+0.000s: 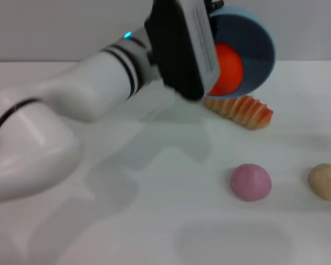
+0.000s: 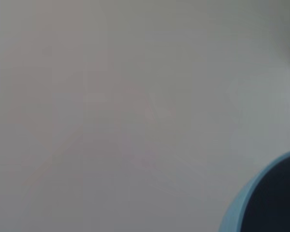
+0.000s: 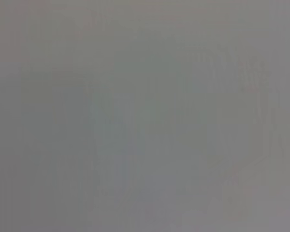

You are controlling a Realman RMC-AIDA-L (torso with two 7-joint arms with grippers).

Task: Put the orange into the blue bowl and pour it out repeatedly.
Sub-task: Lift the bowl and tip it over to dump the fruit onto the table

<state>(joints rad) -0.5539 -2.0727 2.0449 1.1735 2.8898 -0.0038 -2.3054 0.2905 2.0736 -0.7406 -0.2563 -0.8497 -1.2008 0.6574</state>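
My left gripper [image 1: 209, 22]: up at table's far edge, grasping blue bowl [image 1: 259, 52] tipped on side, mouth twd me. Orange [image 1: 227, 69] inside. Bread loaf [image 1: 240, 110] just below rim. Pink ball [image 1: 251, 182], tan lump [image 1: 326, 181] nearer; open table [image 1: 154, 221] in front.

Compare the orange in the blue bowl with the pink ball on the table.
The orange is bright red-orange; the pink ball is dull pink. The orange sits inside the blue bowl, which the left arm holds tipped above the table, while the pink ball rests on the table itself. The arm partly hides the orange; the ball shows whole. Both are roundish and look similar in size.
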